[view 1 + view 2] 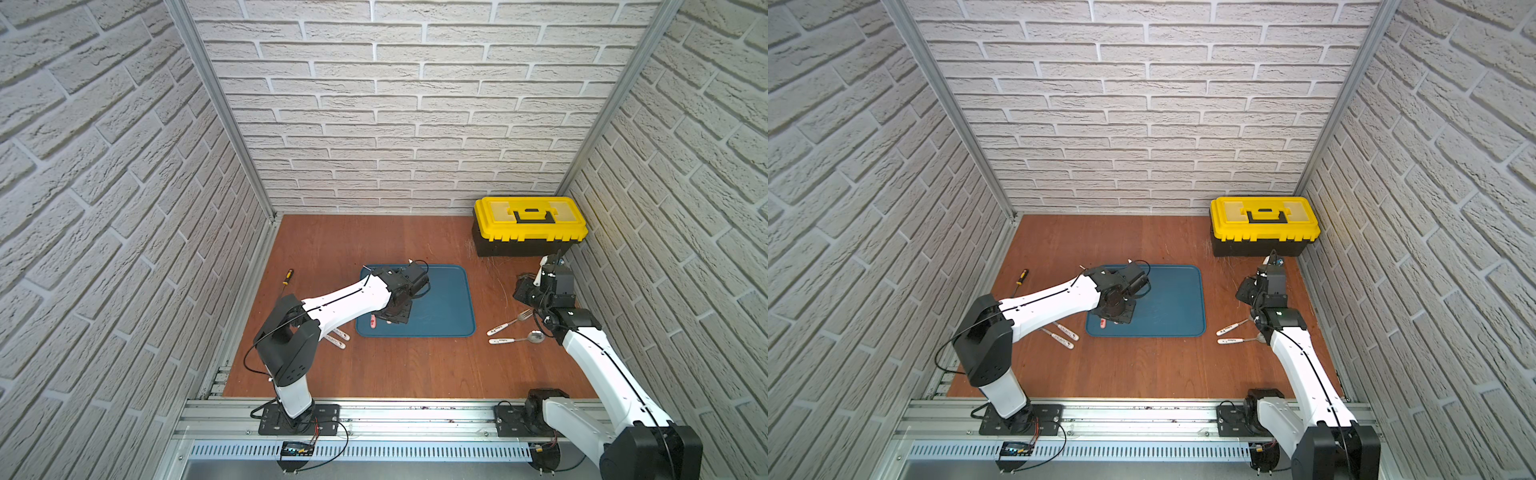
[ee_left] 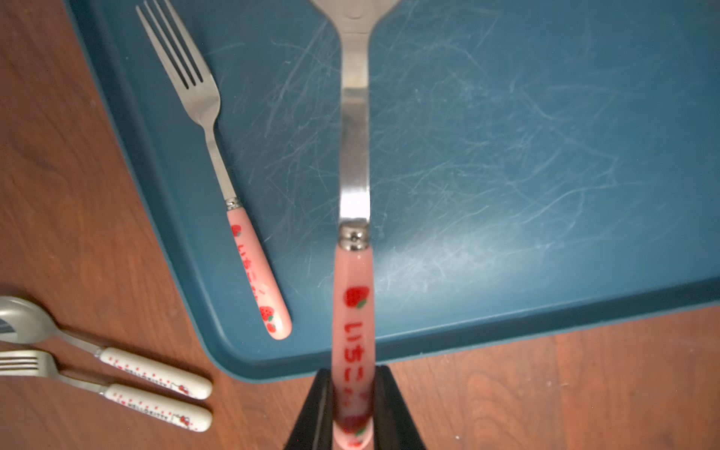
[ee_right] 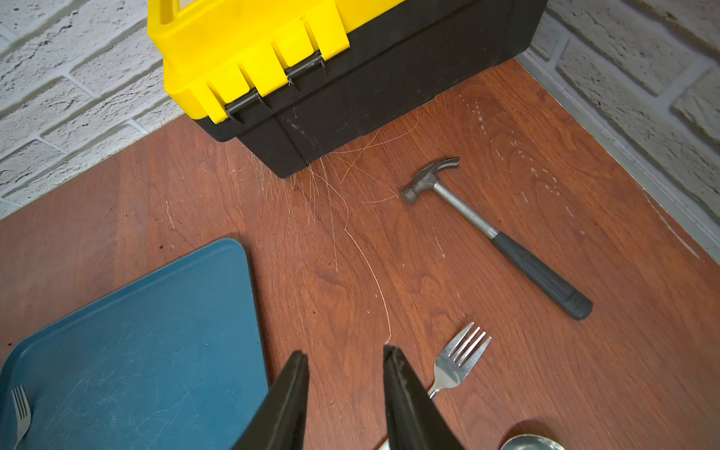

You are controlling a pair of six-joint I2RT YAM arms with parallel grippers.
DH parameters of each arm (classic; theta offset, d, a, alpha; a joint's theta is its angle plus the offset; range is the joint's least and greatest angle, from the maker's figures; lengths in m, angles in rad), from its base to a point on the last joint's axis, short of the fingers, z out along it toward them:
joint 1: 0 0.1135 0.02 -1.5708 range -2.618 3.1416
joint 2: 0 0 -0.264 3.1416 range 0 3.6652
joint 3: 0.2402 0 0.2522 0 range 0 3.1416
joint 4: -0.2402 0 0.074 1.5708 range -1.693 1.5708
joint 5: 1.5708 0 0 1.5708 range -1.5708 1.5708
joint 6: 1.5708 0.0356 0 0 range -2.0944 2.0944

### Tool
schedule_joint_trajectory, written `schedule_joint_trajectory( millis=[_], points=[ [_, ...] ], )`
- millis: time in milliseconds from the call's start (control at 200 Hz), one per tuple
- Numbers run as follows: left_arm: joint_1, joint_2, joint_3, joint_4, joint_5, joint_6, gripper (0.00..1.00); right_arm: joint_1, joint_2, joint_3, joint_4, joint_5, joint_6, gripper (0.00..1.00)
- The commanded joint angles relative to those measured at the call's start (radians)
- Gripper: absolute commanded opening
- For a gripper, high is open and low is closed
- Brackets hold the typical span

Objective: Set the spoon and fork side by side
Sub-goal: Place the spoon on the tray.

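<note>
My left gripper [image 2: 353,374] is shut on the end of the pink strawberry handle of the spoon [image 2: 353,163]. The spoon reaches out over the blue tray [image 2: 506,156], and its bowl is cut off at the picture's edge. The matching pink-handled fork [image 2: 218,156] lies on the tray beside it, near the tray's left rim and at a slight angle to the spoon. In a top view the left gripper [image 1: 395,318] hangs over the tray's front left part, next to the fork's pink handle [image 1: 372,321]. My right gripper [image 3: 345,354] is open and empty above bare wood.
A white-handled spoon [image 2: 117,358] and fork [image 2: 117,393] lie left of the tray. Another white-handled fork [image 1: 509,323] and spoon [image 1: 517,339] lie right of it, under my right arm. A hammer [image 3: 495,233], a yellow toolbox [image 1: 530,224] and a screwdriver [image 1: 287,276] are also here.
</note>
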Motion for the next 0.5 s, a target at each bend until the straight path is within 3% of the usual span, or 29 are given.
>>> schedule_joint_trajectory(
  millis=[0, 65, 195, 495],
  points=[
    [0.004, -0.026, -0.014, 0.014, 0.015, -0.186, 0.0, -0.006, -0.008, -0.013, 0.035, -0.007, 0.01, 0.37],
    [0.018, -0.019, -0.039, 0.036, 0.065, -0.244, 0.0, -0.006, -0.008, -0.014, 0.036, -0.007, 0.011, 0.36],
    [0.062, 0.032, -0.055, 0.08, 0.175, -0.205, 0.0, -0.006, -0.008, -0.015, 0.036, -0.011, 0.01, 0.36],
    [0.125, 0.074, -0.044, 0.05, 0.181, -0.097, 0.0, -0.006, -0.007, -0.02, 0.041, -0.012, 0.008, 0.36]
  ],
)
